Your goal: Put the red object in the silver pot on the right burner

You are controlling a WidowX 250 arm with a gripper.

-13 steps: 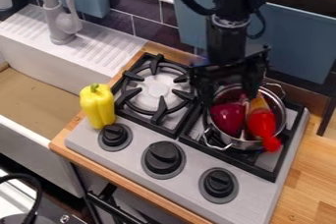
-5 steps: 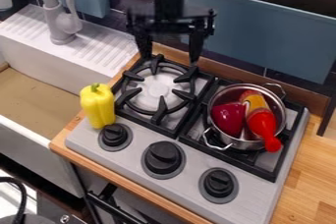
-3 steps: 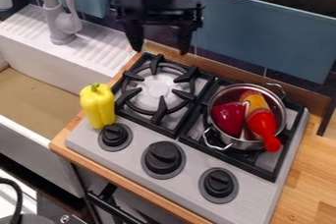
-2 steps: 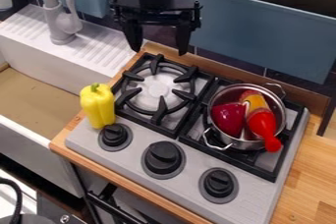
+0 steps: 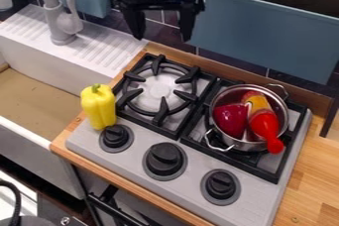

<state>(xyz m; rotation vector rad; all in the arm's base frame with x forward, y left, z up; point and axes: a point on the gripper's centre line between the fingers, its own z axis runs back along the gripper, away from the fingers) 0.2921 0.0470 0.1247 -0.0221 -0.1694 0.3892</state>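
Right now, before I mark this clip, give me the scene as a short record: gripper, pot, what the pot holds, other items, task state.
gripper: above the back edge of the stove, behind the left burner; fingers apart, nothing between them
pot: silver pot, on the right burner
pot contents: dark red object; red bottle with a yellow-orange band, its red tip over the rim
other items: yellow pepper, upright at the stove's left edge
task state: red objects in the pot, looks done
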